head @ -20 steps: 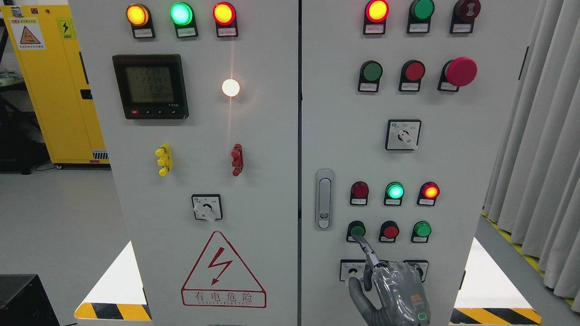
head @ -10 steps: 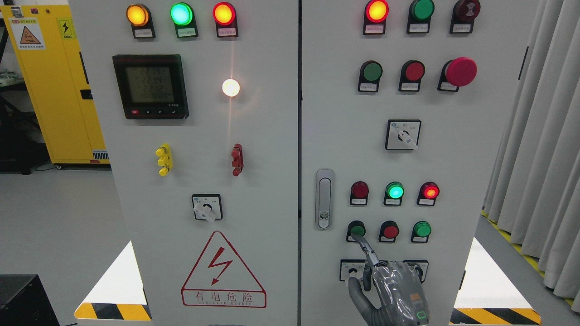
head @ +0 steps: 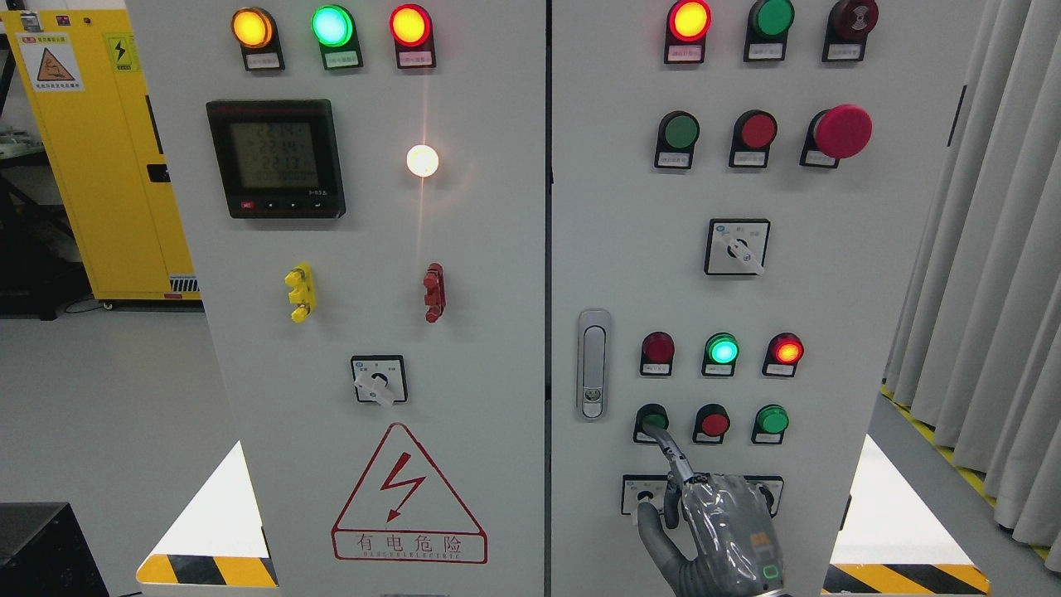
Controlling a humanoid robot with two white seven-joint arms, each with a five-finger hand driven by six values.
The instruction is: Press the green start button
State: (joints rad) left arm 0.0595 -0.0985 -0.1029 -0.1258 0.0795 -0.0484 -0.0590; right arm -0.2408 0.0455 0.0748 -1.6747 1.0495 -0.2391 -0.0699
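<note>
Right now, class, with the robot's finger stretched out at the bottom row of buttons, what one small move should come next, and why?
Probably a short push straight into the panel. The right hand has one finger extended, its tip meeting the lower edge of the green button at the left end of the row, beside the red button. Whether the button is already depressed cannot be told.

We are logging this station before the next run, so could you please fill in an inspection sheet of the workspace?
Surface: grey control cabinet, two doors, upright.
Job's things: green start button, lower row, leftmost; extended fingertip on it.
Clutter: nothing seen.
Hands: right hand at the bottom edge, one finger pointing, the rest curled; left not in view.
Cables: nothing seen.
Surroundings: yellow cabinet left, grey curtain right, hazard-striped floor marking.
</note>
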